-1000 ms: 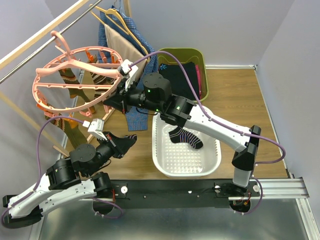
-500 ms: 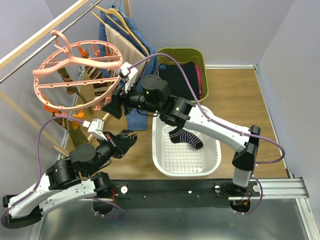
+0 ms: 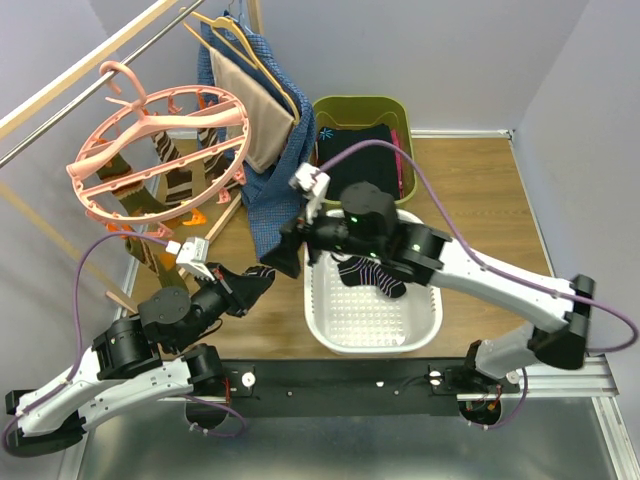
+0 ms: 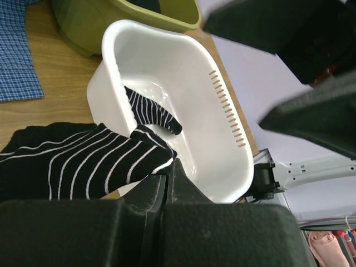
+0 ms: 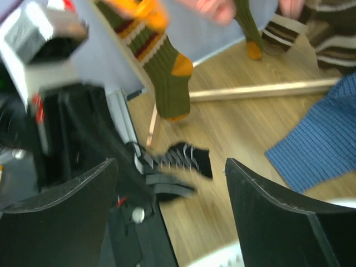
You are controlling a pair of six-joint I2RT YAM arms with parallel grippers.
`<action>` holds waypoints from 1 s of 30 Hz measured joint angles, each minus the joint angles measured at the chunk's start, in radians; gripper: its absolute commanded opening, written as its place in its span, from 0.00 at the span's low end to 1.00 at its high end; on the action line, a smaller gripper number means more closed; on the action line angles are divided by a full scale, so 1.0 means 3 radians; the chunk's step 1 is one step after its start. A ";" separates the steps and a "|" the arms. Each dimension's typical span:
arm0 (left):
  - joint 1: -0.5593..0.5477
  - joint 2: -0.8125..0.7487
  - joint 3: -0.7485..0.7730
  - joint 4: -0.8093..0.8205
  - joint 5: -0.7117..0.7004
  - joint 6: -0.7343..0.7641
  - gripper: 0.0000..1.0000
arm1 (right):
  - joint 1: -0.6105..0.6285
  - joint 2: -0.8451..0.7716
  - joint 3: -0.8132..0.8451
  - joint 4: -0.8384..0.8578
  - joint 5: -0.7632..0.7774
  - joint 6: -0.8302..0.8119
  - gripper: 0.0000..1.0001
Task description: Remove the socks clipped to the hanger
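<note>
Top view only: hanger (image 3: 160,150) hooked on the rail (image 3: 60,95) at upper left, with brown and olive striped socks (image 3: 183,182) clipped under its ring; both arms visible whole.
Left wrist view only: left fingers (image 4: 166,179) clenched on a black white-striped sock (image 4: 83,161), held just beside the white basket (image 4: 225,119); a second striped sock (image 4: 150,109) lying inside that basket.
Right wrist view only: an olive sock (image 5: 167,78) with an orange toe, dangling from an orange clip (image 5: 147,14) above the desk (image 5: 250,128).
Hidden or unclear: right wrist view motion-blurred; hanger ring cut off at its top edge; exact clip count under the ring not readable from above.
Right arm pose: stretched leftward over the basket; right fingers (image 3: 283,254) released, spread wide with nothing between them, well apart from the hanger, near the left fingers.
Left arm pose: folded at the near left, forearm angled up and rightward, ending left of the basket.
</note>
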 measured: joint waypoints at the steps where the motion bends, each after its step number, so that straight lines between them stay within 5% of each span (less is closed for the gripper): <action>1: 0.0000 0.0000 0.0000 0.0011 0.0006 0.0010 0.00 | 0.0000 -0.0114 -0.0103 0.0019 0.0004 -0.0014 0.90; 7: 0.0000 -0.0158 -0.0017 0.0160 0.0248 0.0193 0.00 | 0.0000 -0.0885 -0.0900 0.0011 -0.0043 -0.0320 0.91; 13: 0.0000 -0.0680 -0.0145 0.0495 0.0693 0.0374 0.00 | 0.0001 -0.1321 -0.1705 0.0172 -0.0729 -0.0828 0.91; 30: 0.0000 -0.0875 -0.0446 0.0988 0.1507 0.0409 0.00 | 0.0010 -0.0492 -0.1359 0.1266 -0.1714 -0.1338 0.86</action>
